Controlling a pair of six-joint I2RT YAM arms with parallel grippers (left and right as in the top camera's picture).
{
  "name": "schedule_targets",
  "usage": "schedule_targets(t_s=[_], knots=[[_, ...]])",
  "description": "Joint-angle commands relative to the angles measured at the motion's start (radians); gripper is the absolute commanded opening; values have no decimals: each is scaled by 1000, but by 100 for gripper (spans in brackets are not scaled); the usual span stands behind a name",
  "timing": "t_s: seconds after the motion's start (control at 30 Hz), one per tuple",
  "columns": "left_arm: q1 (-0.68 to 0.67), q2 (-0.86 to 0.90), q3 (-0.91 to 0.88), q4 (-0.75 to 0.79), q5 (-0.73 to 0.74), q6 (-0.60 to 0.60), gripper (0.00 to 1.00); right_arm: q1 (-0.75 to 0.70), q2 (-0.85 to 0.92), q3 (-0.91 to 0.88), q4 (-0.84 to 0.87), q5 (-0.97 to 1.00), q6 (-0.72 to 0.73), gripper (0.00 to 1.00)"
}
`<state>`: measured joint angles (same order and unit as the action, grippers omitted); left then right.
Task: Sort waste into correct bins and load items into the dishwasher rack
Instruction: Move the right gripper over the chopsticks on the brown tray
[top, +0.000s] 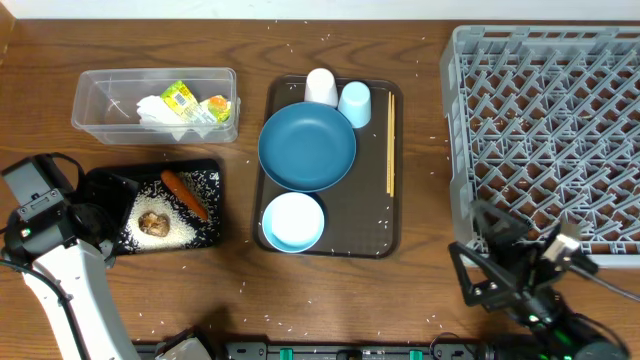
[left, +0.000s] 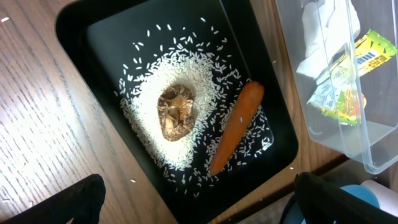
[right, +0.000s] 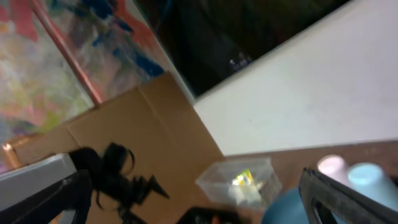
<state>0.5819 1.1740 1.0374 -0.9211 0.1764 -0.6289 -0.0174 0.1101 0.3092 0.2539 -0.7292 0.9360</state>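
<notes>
- Risking a crooked, wedged dish in the grey plastic rack (top: 545, 130) — rigid lattice of upright pegs, table's right; right gripper (right: 199, 205) high by its near corner, fingers spread, empty.
- Slippery to pinch: big dark-blue dish (top: 307, 147), smooth and glossy, on the brown serving tray (top: 365, 215); liable to knock the white cup (top: 321, 87) and pale-blue cup (top: 354, 103) just beside its far rim.
- Easily tipped: thin-walled clear tub (top: 95, 100), holding crumpled tissue (top: 152, 110) and printed wrapper (top: 180, 97).
- Easily jolted: shallow black tray (left: 102, 43) beneath the left gripper (left: 199, 205), fingers wide apart, nothing held — scattering loose rice (left: 199, 74) around the tapered carrot (left: 236, 124) and wrinkled brown lump (left: 176, 111).
- Apt to roll: thin wooden chopsticks (top: 390, 140) along the serving tray's right edge.
</notes>
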Motion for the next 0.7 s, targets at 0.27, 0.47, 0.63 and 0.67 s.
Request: schedule_targets(t_s=[0.27,0.47,0.63,0.67], knots=[[5,-5,-6,-6,-13,-5,98,8,599,618,-448,41,-460,99],[5,-5,-6,-6,-13,-5,98,200,976,937,-820,339,-647,99],[5,-5,-6,-6,-13,-5,98,435,1281,1183,-1038,780,-652,99],[5,-5,-6,-6,-13,-5,98,454,1322,1217,-1064,841,-631,99]])
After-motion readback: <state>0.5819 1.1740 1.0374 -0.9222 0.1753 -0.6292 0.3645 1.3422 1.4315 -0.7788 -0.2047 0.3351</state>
